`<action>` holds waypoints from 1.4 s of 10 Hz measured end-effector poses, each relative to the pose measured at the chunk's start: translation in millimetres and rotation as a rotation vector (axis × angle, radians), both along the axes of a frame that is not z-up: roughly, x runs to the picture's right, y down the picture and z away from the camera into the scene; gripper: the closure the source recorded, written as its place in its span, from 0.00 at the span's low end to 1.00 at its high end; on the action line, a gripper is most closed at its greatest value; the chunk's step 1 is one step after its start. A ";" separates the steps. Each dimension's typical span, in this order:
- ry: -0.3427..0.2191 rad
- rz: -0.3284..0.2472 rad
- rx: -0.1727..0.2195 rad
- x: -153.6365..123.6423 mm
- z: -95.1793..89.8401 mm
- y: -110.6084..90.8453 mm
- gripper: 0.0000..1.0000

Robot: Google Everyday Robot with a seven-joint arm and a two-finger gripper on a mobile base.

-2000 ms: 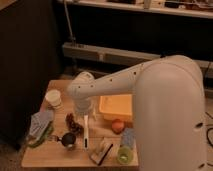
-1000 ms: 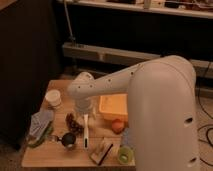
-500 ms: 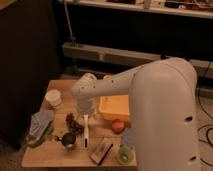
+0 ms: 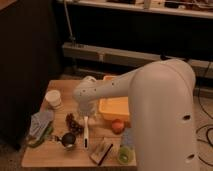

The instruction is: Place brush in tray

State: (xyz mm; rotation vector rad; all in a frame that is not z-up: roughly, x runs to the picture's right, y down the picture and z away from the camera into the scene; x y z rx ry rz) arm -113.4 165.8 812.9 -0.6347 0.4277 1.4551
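Gripper (image 4: 87, 112) hangs low over the table (image 4: 40, 155), jaws spread and clasping nothing. The brush (image 4: 85, 132) lies flat just below it, one end near the fingertips. The tray (image 4: 114, 106) sits just beside the gripper, opposite the white cup (image 4: 53, 98). A dark cluster (image 4: 74, 122) crowds the brush. An orange ball (image 4: 117, 126) sits at the tray's near edge.

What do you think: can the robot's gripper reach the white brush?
Probably yes. The gripper sits right at the far end of the brush, which lies on the table with nothing over it.
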 end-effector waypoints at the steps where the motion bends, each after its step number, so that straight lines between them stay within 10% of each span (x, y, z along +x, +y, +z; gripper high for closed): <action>1: -0.003 -0.002 -0.001 -1.3 1.1 1.3 0.35; 14: 0.045 0.001 -0.001 1.2 12.6 1.2 0.35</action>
